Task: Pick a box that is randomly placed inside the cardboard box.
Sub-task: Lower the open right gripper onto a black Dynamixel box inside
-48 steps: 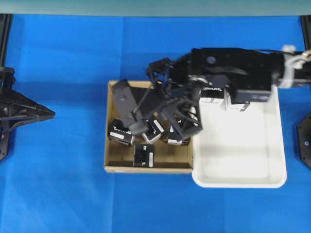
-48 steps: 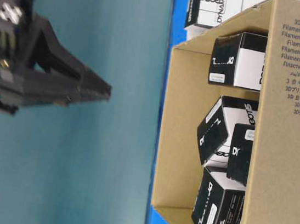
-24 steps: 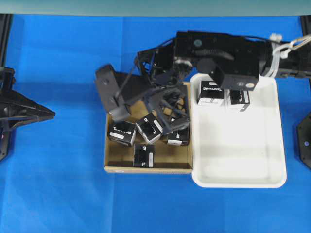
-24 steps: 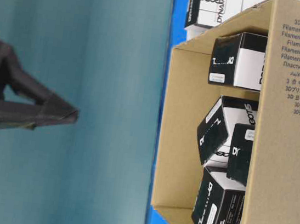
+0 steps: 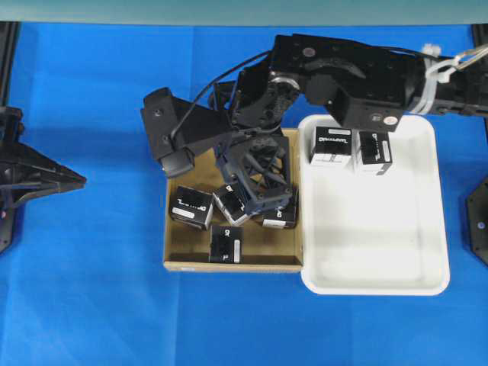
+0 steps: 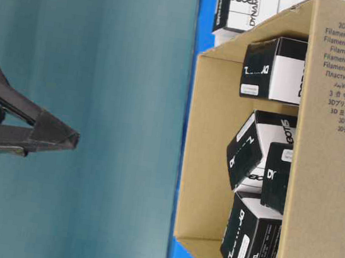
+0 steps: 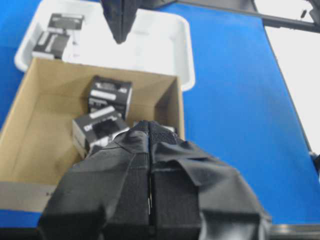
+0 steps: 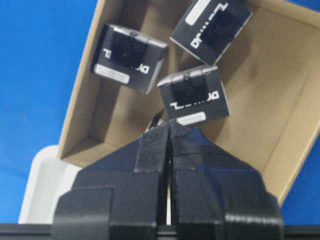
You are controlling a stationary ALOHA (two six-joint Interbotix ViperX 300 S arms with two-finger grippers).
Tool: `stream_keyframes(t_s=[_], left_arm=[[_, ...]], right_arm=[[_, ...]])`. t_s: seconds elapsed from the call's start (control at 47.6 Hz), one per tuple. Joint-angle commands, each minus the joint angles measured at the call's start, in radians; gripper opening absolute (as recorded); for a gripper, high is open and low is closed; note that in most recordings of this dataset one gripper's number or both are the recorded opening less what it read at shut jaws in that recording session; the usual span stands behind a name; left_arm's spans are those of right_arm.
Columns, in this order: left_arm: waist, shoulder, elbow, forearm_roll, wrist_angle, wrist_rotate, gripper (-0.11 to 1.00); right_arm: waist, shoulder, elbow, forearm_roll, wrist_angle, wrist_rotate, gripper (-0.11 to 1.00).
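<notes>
Overhead exterior view: I had the right arm reaching across the middle, its right claw hanging over the cardboard box, which sat on the blue tabletop touching the white tray.
Right claw: in my right wrist view the two pads met tip to tip with nothing between them, so it was clenched and empty, poised above the cartons and not on any of them.
Left claw: parked at the tabletop's left edge, well apart from the work; the left wrist view showed its pads pressed together, clenched on nothing. I judged it was kept back to leave the other arm room.
The box: several black cartons lay loose in the cardboard box. The one I took as the likely target was the box just ahead of the right claw's tip in the wrist view, label strip facing the camera, lying askew.
Neighbours: another carton lay near the left wall and a third near the far side, all at different angles, as randomly dropped things would be.
Tray: two cartons stood side by side at its far end, apparently the drop-off place.
Judgement: the pick had not begun; I would need to spread the right claw before lowering it.
</notes>
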Motion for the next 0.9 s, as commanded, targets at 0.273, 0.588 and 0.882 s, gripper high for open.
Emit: stream_keyframes(t_s=[0.273,0.588,0.882], left_arm=[[-0.009,0.006,-0.031,0.003,-0.021,-0.040,-0.07],[-0.009,0.005,-0.031,0.003,-0.015,-0.044,-0.07],[-0.005,-0.011,-0.032,0.003,0.038,-0.049,-0.07]], right_arm=[[0.017,0.084,-0.055,-0.064,-0.029,-0.028,0.05],[0.021,0.100,0.051,-0.098,-0.043,-0.140,0.24],[0.023,0.074,0.140,-0.133,-0.167,-0.146,0.92]])
